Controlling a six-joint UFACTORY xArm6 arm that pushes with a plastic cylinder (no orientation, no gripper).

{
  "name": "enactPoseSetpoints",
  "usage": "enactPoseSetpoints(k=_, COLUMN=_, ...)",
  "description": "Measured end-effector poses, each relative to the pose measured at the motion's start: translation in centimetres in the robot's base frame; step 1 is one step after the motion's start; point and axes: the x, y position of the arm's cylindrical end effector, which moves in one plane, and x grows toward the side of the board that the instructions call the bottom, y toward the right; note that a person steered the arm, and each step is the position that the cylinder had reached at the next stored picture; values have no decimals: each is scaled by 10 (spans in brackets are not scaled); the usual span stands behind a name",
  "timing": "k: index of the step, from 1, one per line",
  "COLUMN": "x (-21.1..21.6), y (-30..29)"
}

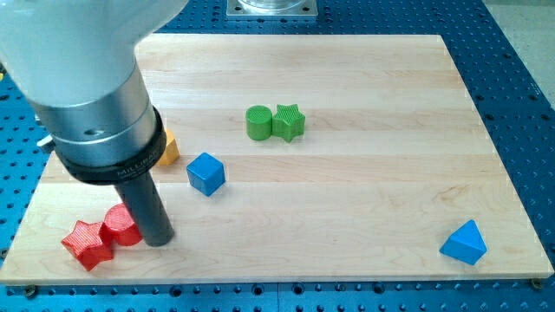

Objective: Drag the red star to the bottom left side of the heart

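The red star (86,244) lies near the board's bottom left corner. A second red block (120,226), whose shape I cannot make out for sure, touches it on its upper right. My tip (158,237) rests on the board right against that second red block's right side, about 80 pixels to the right of the star. The arm's large grey body covers the view's upper left.
An orange block (168,149) is partly hidden behind the arm. A blue cube (206,173) sits right of it. A green cylinder (258,123) and green star (289,122) touch at the top middle. A blue triangular block (464,243) lies at the bottom right.
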Motion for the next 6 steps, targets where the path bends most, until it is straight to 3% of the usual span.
enactPoseSetpoints(k=2, x=-18, y=15)
enactPoseSetpoints(k=3, x=35, y=-3)
enactPoseSetpoints(k=4, x=37, y=-49)
enactPoseSetpoints(k=6, x=4, y=-76)
